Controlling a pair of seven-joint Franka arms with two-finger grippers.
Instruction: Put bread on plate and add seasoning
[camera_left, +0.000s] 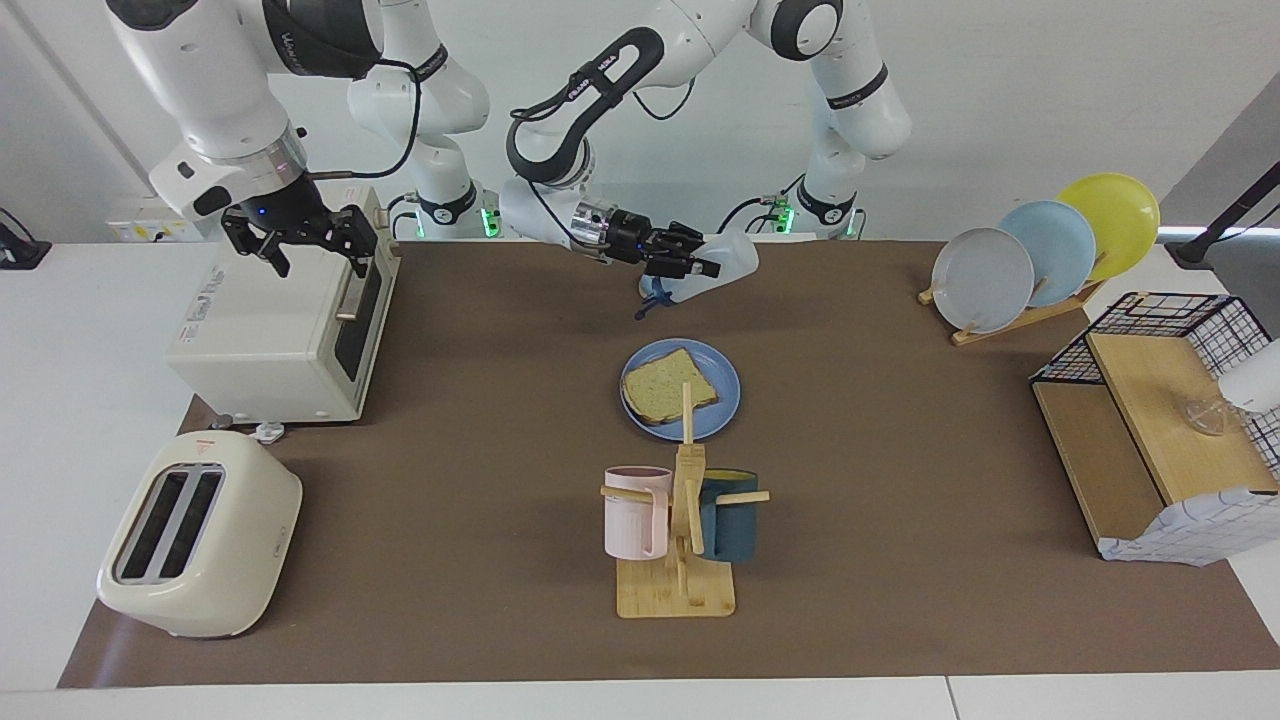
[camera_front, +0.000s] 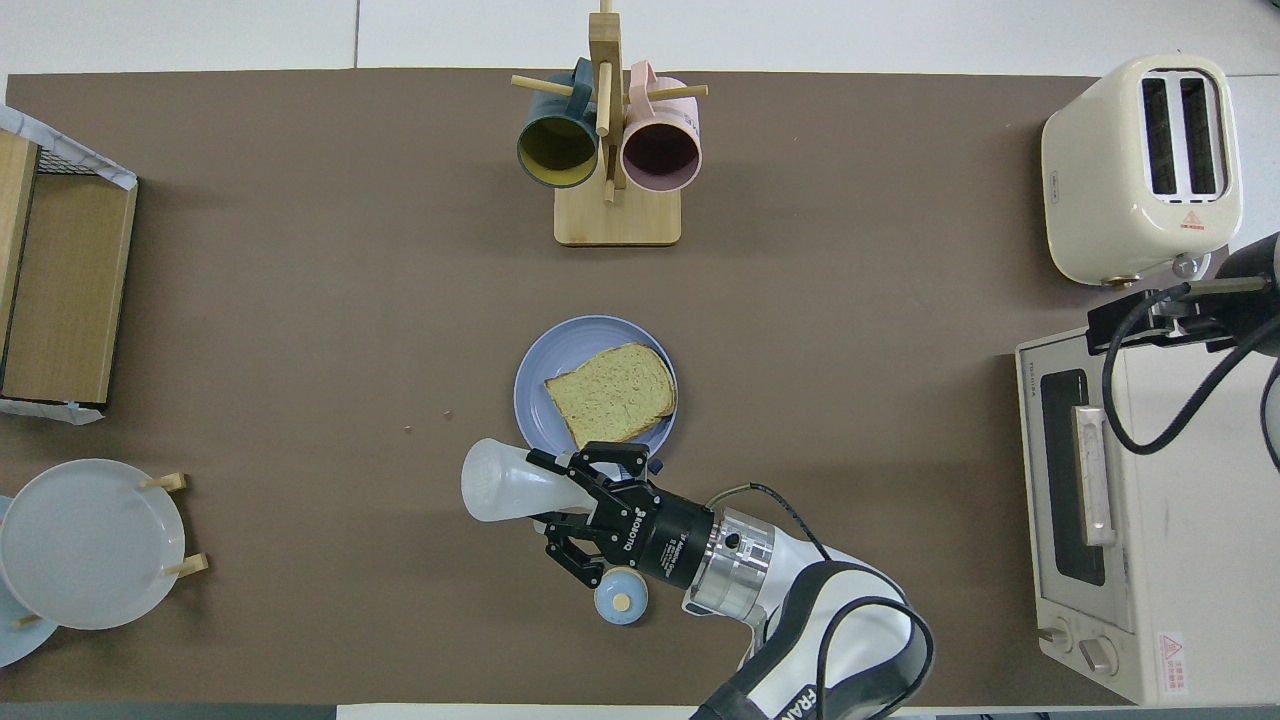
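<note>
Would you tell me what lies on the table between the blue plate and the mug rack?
Nothing: bare brown mat separates the plate from the mug rack, clearest in the overhead view.

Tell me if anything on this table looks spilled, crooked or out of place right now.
A few tiny specks lie on the brown mat beside the blue plate, toward the left arm's end, like stray seasoning or crumbs. The seasoning bottle is held tipped on its side in the left gripper. The bread sits squarely on the plate.
</note>
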